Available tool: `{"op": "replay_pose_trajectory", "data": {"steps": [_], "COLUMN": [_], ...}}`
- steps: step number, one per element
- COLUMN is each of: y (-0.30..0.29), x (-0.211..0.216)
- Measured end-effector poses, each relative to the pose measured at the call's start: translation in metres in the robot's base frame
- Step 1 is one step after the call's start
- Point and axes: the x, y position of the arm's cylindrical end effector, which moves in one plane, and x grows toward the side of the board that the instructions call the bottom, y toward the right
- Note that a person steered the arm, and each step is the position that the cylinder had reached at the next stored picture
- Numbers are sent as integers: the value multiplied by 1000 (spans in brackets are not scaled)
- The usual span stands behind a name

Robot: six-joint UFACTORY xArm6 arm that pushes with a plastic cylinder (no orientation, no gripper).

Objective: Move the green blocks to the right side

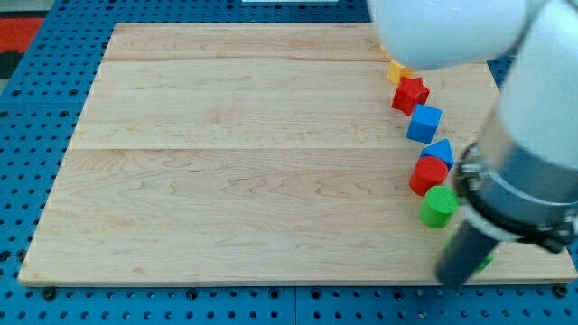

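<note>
A green cylinder [440,206] stands near the board's right edge, just below a red cylinder [428,174]. A sliver of a second green block [487,264] shows at the view's bottom right, mostly hidden behind my dark rod; its shape cannot be made out. My tip [450,280] is blurred and sits near the board's bottom edge, below the green cylinder and just left of the hidden green block. Whether it touches that block I cannot tell.
Above the red cylinder a curved row runs up the right side: a blue wedge-like block [441,151], a blue cube [424,124], a red star [410,94] and a yellow block [398,72]. My white arm [533,108] hides the board's right edge.
</note>
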Motion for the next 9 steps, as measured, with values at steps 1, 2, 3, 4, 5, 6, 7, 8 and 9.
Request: {"op": "replay_pose_trajectory", "data": {"steps": [1,2,3,4,5,6,7,8,9], "y": [88,84,10,-46,-29,18,35,-29,-106], "x": [-8,-23,-42,-60,-70,-59,-78,-98,-99]}}
